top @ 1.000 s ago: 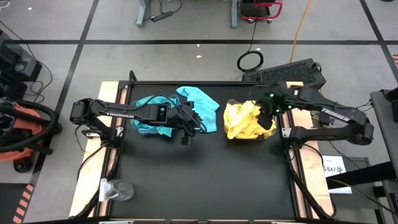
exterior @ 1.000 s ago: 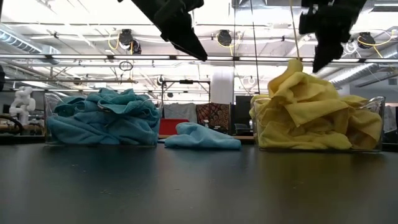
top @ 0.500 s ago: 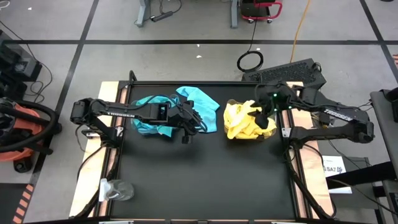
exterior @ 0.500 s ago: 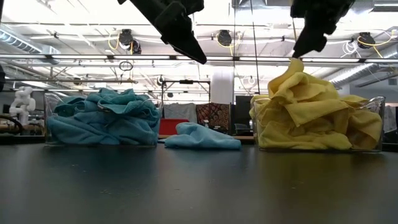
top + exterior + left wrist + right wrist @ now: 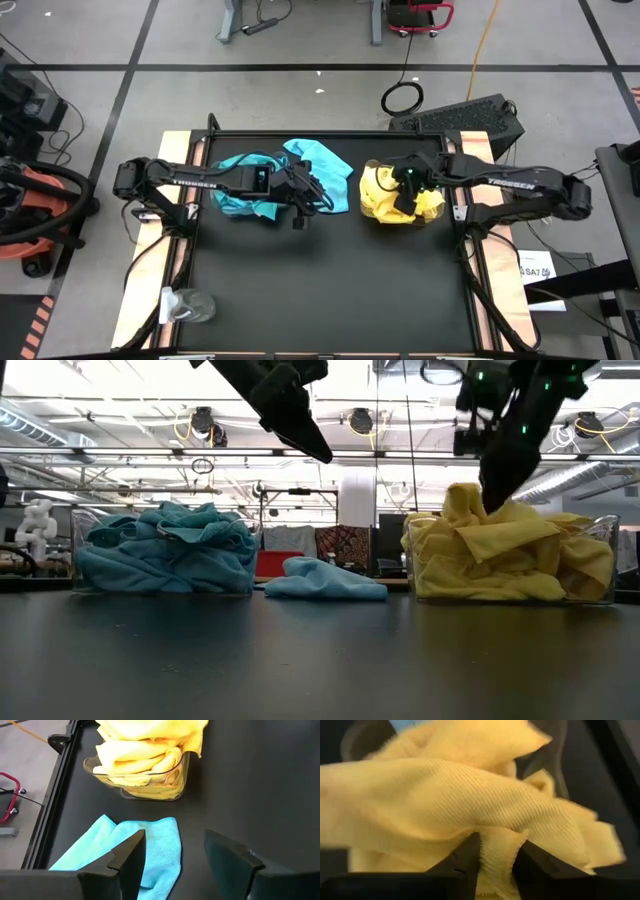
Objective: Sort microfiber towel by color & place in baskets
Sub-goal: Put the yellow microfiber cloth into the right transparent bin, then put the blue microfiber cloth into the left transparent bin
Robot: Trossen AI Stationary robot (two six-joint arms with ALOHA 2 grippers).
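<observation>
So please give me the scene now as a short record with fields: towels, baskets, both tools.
yellow towels: heaped in the right basket
teal towels: piled in the left basket
loose teal towel: on the table between the baskets
right tool: pressed into the yellow heap, cloth between its fingers
left tool: open, above the loose teal towel

Two baskets (image 5: 162, 588), one loose teal towel (image 5: 325, 580).
</observation>
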